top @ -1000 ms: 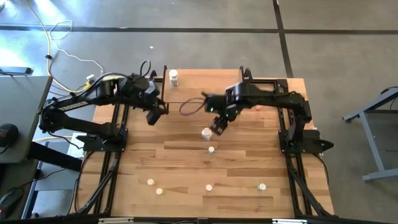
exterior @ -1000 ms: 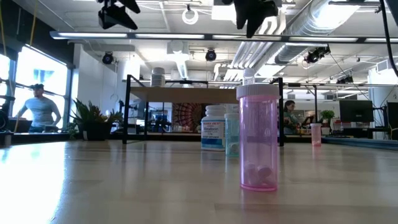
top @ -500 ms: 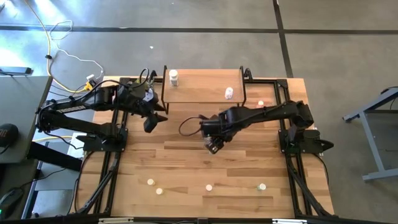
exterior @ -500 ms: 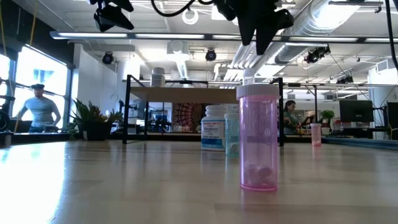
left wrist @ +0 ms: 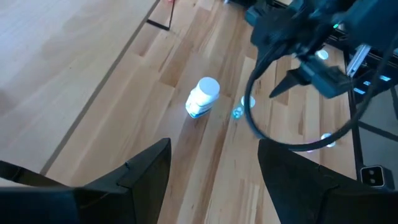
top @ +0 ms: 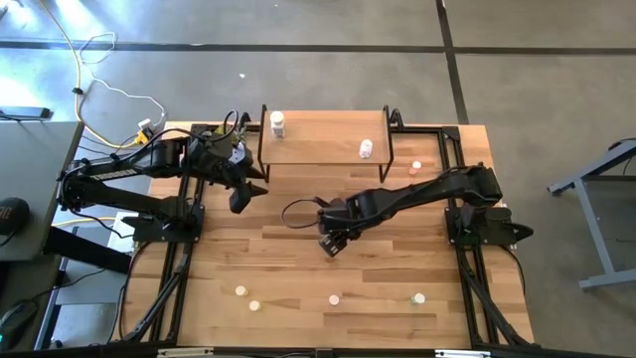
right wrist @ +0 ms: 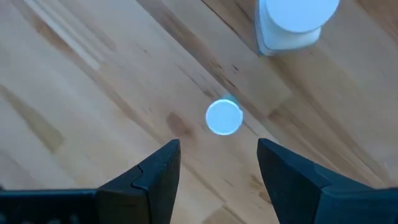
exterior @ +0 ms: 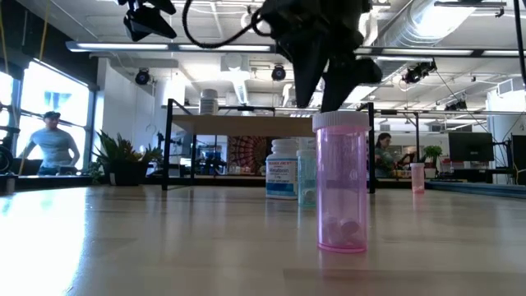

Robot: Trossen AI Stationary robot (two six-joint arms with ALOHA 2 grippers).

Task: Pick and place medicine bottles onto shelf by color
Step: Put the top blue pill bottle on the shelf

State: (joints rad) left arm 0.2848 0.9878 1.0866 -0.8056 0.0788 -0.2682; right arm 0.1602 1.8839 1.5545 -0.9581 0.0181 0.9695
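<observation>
Right hand (top: 329, 245) lowered, two bottles below

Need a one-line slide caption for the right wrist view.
Open right gripper hovers above a small white-capped bottle, a larger white bottle just beyond.

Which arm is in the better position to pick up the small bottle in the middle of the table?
Right. The right gripper hangs open directly above the small bottle, whose cap shows just ahead of its fingers. The left gripper is open too, but waits near the shelf, farther away.
</observation>
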